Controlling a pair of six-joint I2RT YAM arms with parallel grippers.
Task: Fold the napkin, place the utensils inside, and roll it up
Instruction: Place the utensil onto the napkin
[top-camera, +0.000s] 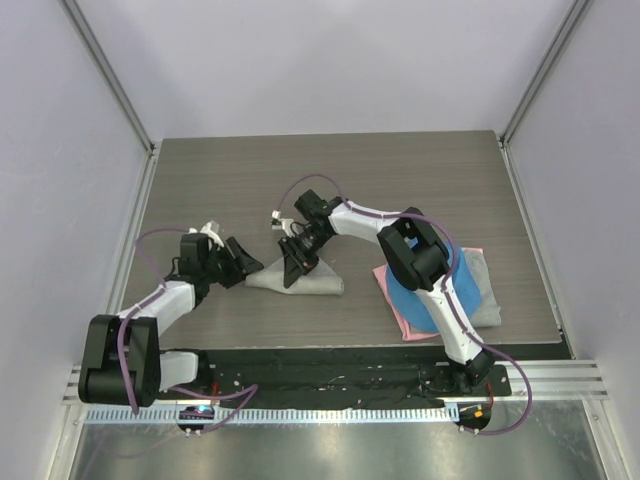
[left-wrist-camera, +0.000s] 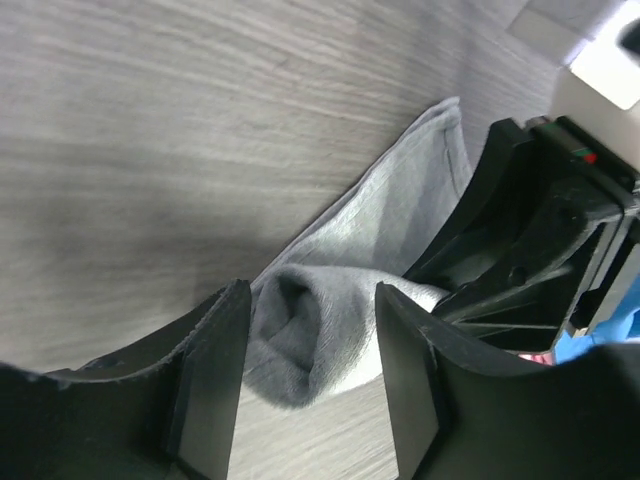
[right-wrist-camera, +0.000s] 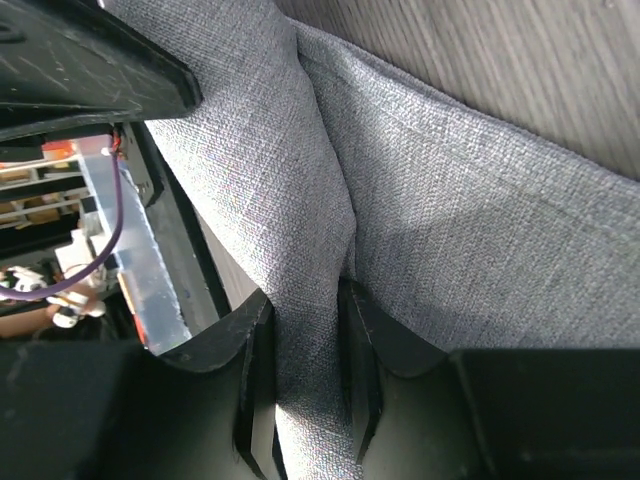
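Right wrist: right end effector (right-wrist-camera: 303, 340) pinches a raised fold of napkin (right-wrist-camera: 450, 230); left wrist: left end effector (left-wrist-camera: 315, 330), spread wide, straddles its rolled end on bench (left-wrist-camera: 150, 150). Thin, limp, light cloth; I'd grip bundled roll ends, not single layers.

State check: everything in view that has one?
Light grey fabric napkin: rolled bundle, one fold pinched.
Right gripper: jaws shut on napkin.
Left gripper: jaws open, straddling the roll's end.
Blue cloth: flat, atop pink cloth.
Pink cloth: flat, under the blue.
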